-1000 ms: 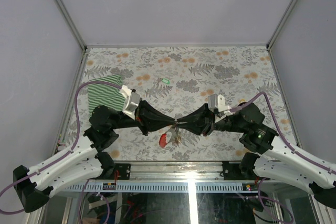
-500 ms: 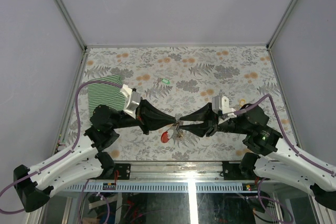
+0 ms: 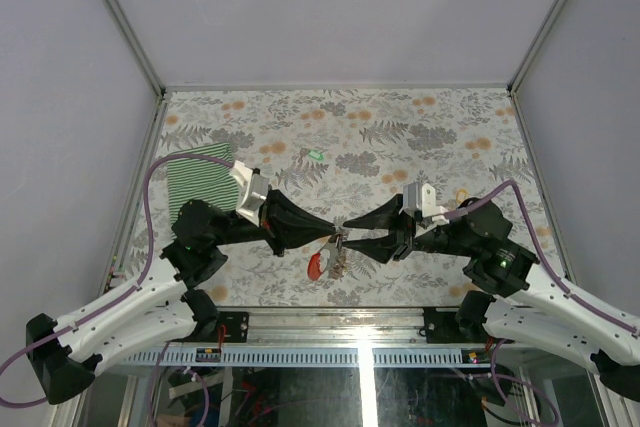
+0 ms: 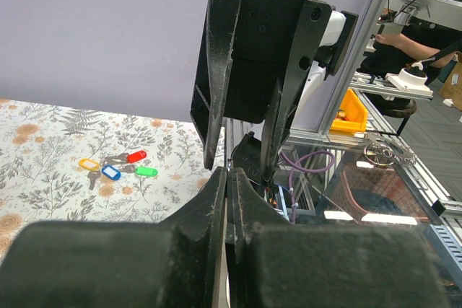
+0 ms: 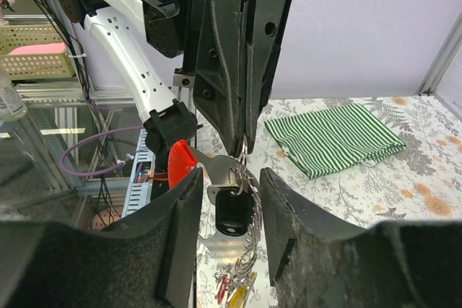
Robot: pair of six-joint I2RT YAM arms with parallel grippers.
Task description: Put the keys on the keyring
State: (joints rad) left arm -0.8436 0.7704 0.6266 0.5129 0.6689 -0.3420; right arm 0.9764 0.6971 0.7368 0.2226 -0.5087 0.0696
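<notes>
Above floral table [image 3: 400, 127], left fingers [image 3: 300, 225] pinch keyring [image 3: 316, 265].

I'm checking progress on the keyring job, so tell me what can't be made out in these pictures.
Top view: the keys beside the keyring, near where the left gripper meets the right gripper, are too small to count.
Left wrist view: the keyring is hidden behind both grippers.
Right wrist view: the bottom edge cuts off the lowest keys, and whether each is threaded on cannot be told.
</notes>
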